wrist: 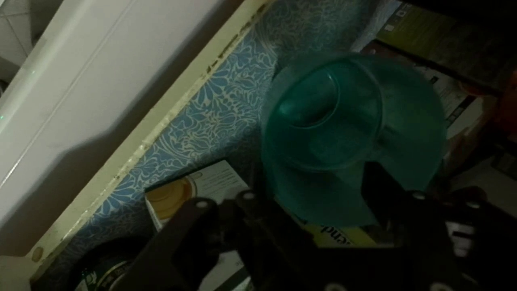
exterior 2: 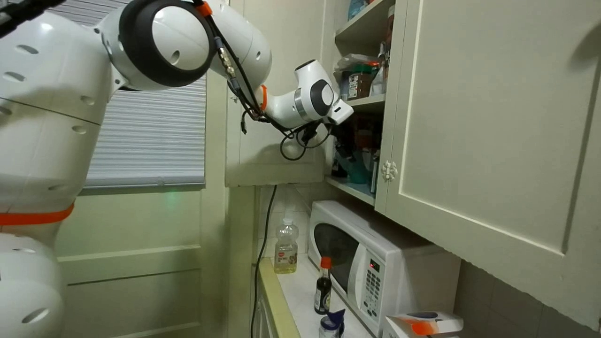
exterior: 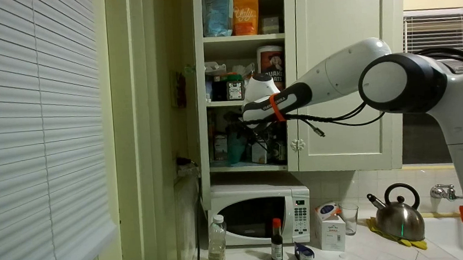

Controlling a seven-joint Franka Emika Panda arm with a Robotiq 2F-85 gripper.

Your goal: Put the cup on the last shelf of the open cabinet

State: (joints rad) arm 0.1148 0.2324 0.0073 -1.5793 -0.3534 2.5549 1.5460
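The teal-green cup fills the middle of the wrist view and shows dimly in both exterior views. It sits inside the open cabinet, its base at or just above the last shelf. That shelf's blue patterned liner shows in the wrist view. My dark gripper is at the cup's near side; its fingers are apart. The right finger overlaps the cup; the left fingertip is lost in shadow. Whether they press the cup cannot be told. Exterior views show the gripper just above the cup.
A white box and dark jar stand close beside the cup; more boxes are behind it. The upper shelf is just above my wrist. The microwave is below, with an oil bottle and sauce bottle before it.
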